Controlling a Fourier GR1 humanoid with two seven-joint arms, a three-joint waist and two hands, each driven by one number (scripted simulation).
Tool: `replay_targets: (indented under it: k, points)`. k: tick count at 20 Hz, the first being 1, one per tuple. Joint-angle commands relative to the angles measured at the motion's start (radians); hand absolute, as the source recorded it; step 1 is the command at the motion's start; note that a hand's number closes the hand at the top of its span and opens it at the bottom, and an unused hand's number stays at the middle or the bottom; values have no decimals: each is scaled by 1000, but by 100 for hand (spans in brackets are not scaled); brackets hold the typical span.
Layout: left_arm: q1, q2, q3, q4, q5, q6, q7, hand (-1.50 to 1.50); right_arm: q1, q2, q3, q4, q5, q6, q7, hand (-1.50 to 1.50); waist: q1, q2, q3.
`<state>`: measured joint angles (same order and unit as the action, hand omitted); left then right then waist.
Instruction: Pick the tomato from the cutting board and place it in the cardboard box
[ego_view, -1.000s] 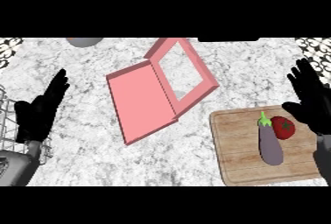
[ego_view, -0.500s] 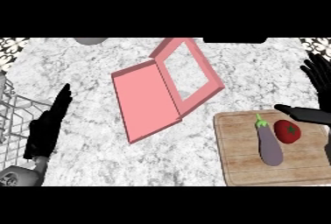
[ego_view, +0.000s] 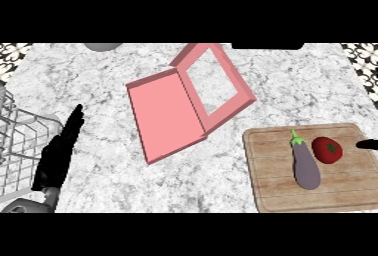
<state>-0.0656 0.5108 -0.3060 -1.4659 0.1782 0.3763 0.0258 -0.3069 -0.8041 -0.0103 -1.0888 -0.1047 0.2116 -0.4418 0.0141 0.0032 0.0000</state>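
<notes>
A red tomato (ego_view: 327, 149) lies on the wooden cutting board (ego_view: 295, 195) at the lower right, beside a purple eggplant (ego_view: 306, 166) on its left. The two are close but apart. The pink box (ego_view: 167, 118) lies open on the counter's middle, its framed half (ego_view: 230, 82) tilted up behind. Only a small black part of my right hand (ego_view: 368, 144) shows at the right edge, just right of the tomato and short of touching it. My left hand (ego_view: 57, 152) stands edge-on at the lower left with straight fingers, holding nothing.
A wire rack (ego_view: 18, 145) fills the left edge, close beside my left hand. A grey round object (ego_view: 103, 46) sits at the counter's far edge. Bare marble counter (ego_view: 214, 175) lies between the box and the board.
My right hand has slid out toward the right edge, so only a sliver still shows. My left hand has turned edge-on. The tomato and eggplant have shifted slightly apart on the board.
</notes>
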Motion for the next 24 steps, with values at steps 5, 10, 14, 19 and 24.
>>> replay_targets:
  k: [5,10,14,19,24]
  points:
    - [12,35,24,-44,7,-24,31,0,26,-221,204,-58,256,183,56,-150,3,-4,-1]
    - [25,44,48,-85,4,-31,68,0,-14,-231,250,-139,286,308,169,-150,-6,-7,-1]
    - [53,-42,35,-19,-56,9,-15,0,-7,-151,265,-232,325,306,333,-150,-14,-5,-1]
    - [42,-55,66,-9,-89,-35,10,0,82,-94,210,-274,399,258,371,-150,-18,-5,0]
    - [69,-80,56,-132,-123,-40,104,0,36,-10,223,-174,525,252,360,-150,-7,-3,0]
